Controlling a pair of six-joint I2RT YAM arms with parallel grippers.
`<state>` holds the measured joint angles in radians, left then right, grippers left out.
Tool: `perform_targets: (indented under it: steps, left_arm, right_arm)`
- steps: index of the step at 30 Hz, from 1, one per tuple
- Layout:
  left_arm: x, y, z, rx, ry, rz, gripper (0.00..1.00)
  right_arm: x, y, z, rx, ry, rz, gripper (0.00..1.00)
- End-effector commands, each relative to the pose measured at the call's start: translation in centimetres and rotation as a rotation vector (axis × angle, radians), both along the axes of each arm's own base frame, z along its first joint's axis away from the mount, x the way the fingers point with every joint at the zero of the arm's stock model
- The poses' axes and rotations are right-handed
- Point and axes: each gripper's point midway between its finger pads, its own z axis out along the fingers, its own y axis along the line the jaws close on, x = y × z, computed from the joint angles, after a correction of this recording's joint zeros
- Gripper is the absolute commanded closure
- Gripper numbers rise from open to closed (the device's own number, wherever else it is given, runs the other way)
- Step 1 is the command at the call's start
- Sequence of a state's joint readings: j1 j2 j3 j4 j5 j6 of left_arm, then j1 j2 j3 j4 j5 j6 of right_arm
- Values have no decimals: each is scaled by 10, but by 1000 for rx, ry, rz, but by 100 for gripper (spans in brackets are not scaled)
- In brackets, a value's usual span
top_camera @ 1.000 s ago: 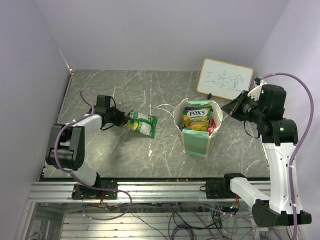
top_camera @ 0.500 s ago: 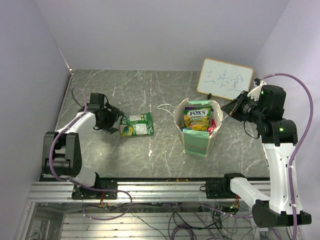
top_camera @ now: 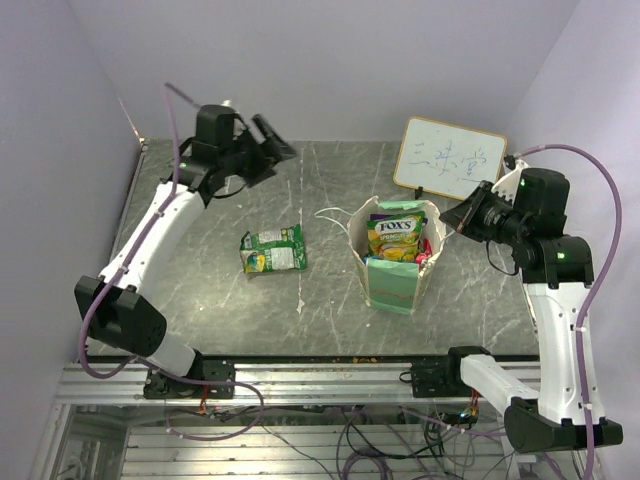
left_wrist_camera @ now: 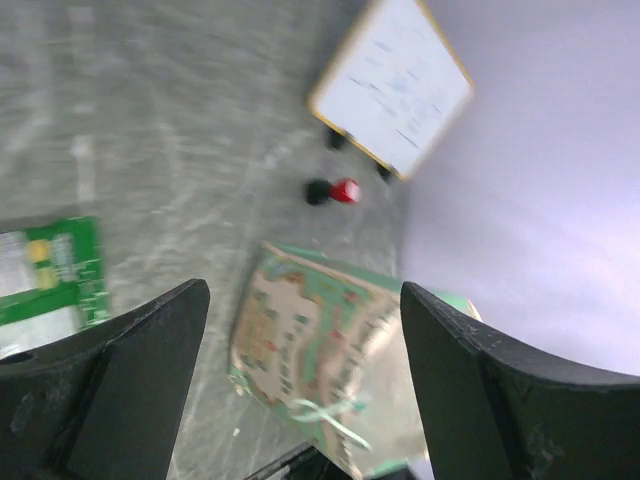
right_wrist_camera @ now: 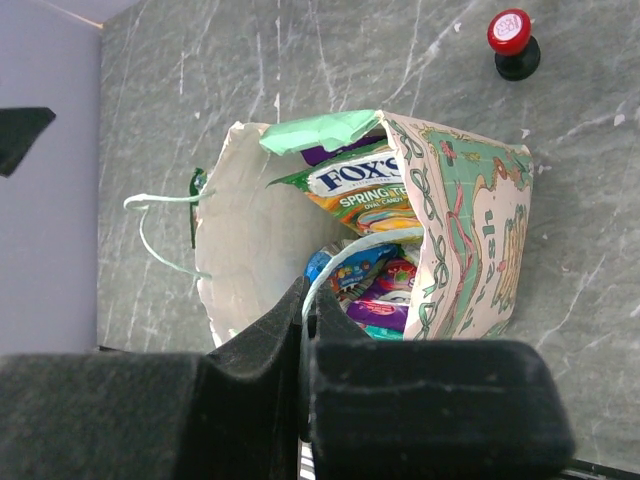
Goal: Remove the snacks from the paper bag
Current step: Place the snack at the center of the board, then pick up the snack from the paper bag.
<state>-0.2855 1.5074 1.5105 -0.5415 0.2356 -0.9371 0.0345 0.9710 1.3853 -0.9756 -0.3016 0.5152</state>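
Observation:
The paper bag (top_camera: 391, 285) stands upright at mid-table, its mouth open, and shows blurred in the left wrist view (left_wrist_camera: 300, 340). Inside it are several snacks: a yellow-green FOX'S packet (top_camera: 393, 236) (right_wrist_camera: 358, 186) and blue and pink packets (right_wrist_camera: 372, 282) below it. A green packet (top_camera: 272, 250) (left_wrist_camera: 50, 275) lies flat on the table left of the bag. My left gripper (top_camera: 272, 140) (left_wrist_camera: 303, 295) is open and empty, raised high over the far left. My right gripper (top_camera: 455, 214) (right_wrist_camera: 308, 300) is shut on the bag's white cord handle (right_wrist_camera: 350, 250) at its right rim.
A white board with writing (top_camera: 450, 160) (left_wrist_camera: 395, 80) stands at the back right. A small red-and-black knob (right_wrist_camera: 510, 38) (left_wrist_camera: 343, 190) sits on the table beside the bag. The bag's other cord handle (right_wrist_camera: 150, 230) hangs loose on its left side.
My left gripper opened and let the green packet go flat onto the table, then rose up and toward the back. The right gripper and the bag stayed put.

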Motion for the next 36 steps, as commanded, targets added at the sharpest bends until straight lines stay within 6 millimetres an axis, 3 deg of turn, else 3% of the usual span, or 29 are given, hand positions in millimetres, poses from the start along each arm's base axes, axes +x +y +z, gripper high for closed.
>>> perform_targets:
  steps: [1,2,5,8,12,16,23,27,36]
  left_arm:
    - [-31,-84,54,28,-236,-285,13]
    - [-46,-107,66,41,-303,-358,14]
    - [-77,-149,92,73,-454,-493,19]
    - [-109,-186,98,140,-553,-633,23]
    - [-136,-229,63,251,-541,-831,28]
    - [-142,-254,22,334,-471,-944,33]
    - [-128,-264,-7,442,-458,-979,45]
    - [-116,-265,-25,527,-425,-979,43]
    - [-96,-258,-35,635,-441,-928,39]
  right_arm:
    - [3,4,10,-2,-42,32,100]
    - [3,4,10,-2,-41,34,100]
    - [1,5,9,-2,-36,43,100]
    - [-2,5,8,-7,-30,45,100]
    - [-5,3,7,-14,-26,40,100]
    - [-5,3,7,-18,-28,36,100]
    - [-8,-2,9,-43,-36,21,100]
    - [-8,-3,10,-48,-38,19,100]
    - [-5,-5,13,-59,-42,17,100]
